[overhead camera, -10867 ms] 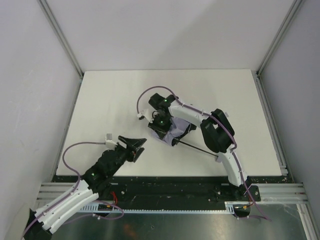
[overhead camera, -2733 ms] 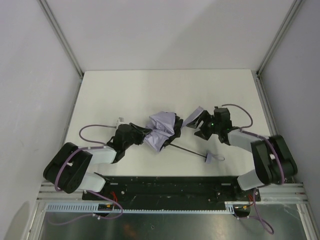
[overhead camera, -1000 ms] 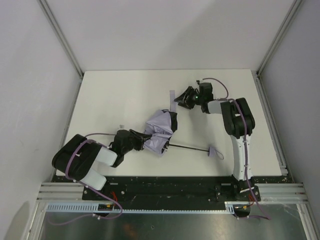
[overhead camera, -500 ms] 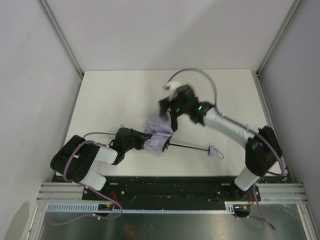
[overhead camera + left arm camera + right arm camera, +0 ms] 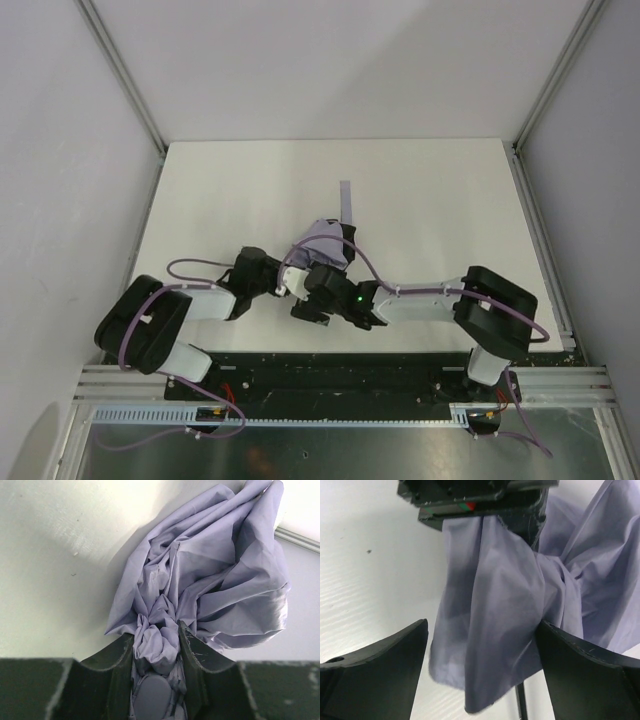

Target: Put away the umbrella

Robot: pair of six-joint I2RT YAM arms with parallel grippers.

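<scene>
Near the front of the table (image 5: 220, 190), we pinch the umbrella (image 5: 325, 240) by its gathered canopy in our left gripper (image 5: 155, 642), anchoring it, we judge, so our right gripper (image 5: 481, 630), spread wide astride the loose folds, can gather them.

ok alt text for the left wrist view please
The left gripper is shut on a bunched end of the umbrella. Its pale lavender fabric is crumpled and fans out beyond the gripper over the white table.
</scene>
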